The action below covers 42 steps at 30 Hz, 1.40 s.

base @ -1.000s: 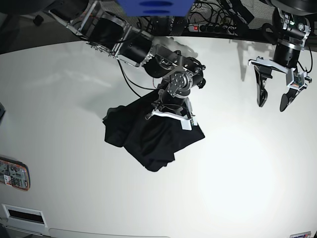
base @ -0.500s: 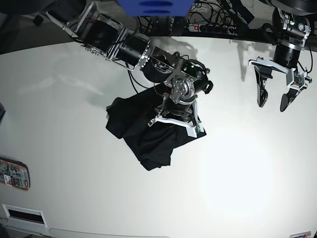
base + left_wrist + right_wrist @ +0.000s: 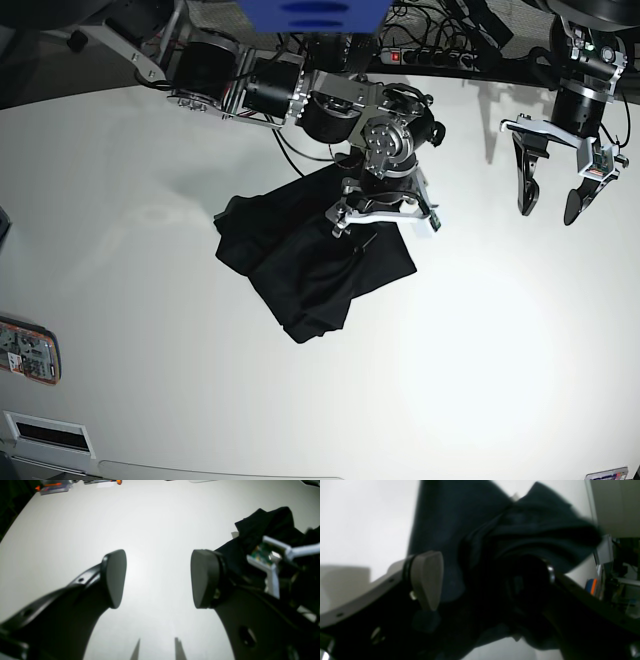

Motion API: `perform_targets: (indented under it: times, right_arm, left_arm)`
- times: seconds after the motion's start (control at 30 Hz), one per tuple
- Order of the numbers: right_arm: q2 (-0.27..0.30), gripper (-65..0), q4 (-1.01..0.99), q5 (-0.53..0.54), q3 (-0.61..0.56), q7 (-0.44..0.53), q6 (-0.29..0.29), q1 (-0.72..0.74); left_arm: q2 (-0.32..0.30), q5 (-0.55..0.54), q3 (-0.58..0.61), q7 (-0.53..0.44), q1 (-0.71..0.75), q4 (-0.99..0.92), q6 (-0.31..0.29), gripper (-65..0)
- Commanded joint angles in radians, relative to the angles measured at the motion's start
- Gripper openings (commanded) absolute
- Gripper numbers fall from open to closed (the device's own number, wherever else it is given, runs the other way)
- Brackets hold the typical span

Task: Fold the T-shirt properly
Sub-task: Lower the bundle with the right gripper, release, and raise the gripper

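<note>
The black T-shirt (image 3: 300, 265) lay bunched in a rumpled heap on the white table (image 3: 480, 380), left of the frame's centre in the base view. The right claw (image 3: 385, 215) hung over the shirt's upper right edge, jaws spread wide, gripping nothing. The left claw (image 3: 550, 205) hovered at the upper right, well apart from the cloth, partly open and empty.
</note>
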Motion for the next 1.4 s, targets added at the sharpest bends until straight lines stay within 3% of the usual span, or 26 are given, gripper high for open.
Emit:
perform_targets:
  times: [0.0,0.2,0.43,0.57,0.7,0.87,0.93,1.07,1.37]
  right_arm:
    - [-0.024,-18.0,0.068,-0.02,0.002,0.019,-0.003,0.013]
    - [-0.022,-18.0,0.302,-0.018,0.121,0.019,-0.004,0.015]
    - [-0.015,-18.0,0.331,-0.014,0.236,0.019,-0.004,0.05]
    - [0.059,-18.0,0.339,-0.008,0.342,0.019,-0.001,0.104]
    - [0.143,-18.0,0.339,0.114,0.45,0.019,0.049,0.121]
    - [0.242,-18.0,0.335,0.204,0.554,0.019,0.063,0.113]
    - [0.266,-18.0,0.331,0.206,0.579,0.021,0.074,0.113]
    - [0.321,-18.0,0.33,0.203,0.629,0.059,0.151,0.11]
    - [0.41,-18.0,0.308,0.201,0.632,0.113,0.158,-0.016]
  left_arm:
    - [-0.009,-0.011,-0.01,-0.026,0.005,0.013,0.001,-26.2]
    - [-0.009,-0.011,-0.01,-0.026,-0.034,-0.033,0.001,-26.2]
    - [-0.009,-0.011,-0.007,-0.026,-0.041,-0.063,0.001,-26.2]
    - [-0.009,-0.011,-0.01,-0.026,-0.043,-0.064,0.001,-26.2]
    - [-0.009,-0.011,-0.006,-0.026,-0.055,-0.061,0.001,-26.2]
    - [-0.009,-0.011,-0.006,-0.006,-0.066,-0.063,0.001,-26.2]
    - [-0.009,-0.011,-0.006,0.032,-0.07,-0.061,0.001,-26.2]
    - [-0.003,-0.011,-0.004,0.071,-0.103,-0.06,0.001,-26.2]
    - [-0.005,-0.011,-0.003,0.077,-0.106,-0.061,0.001,-26.2]
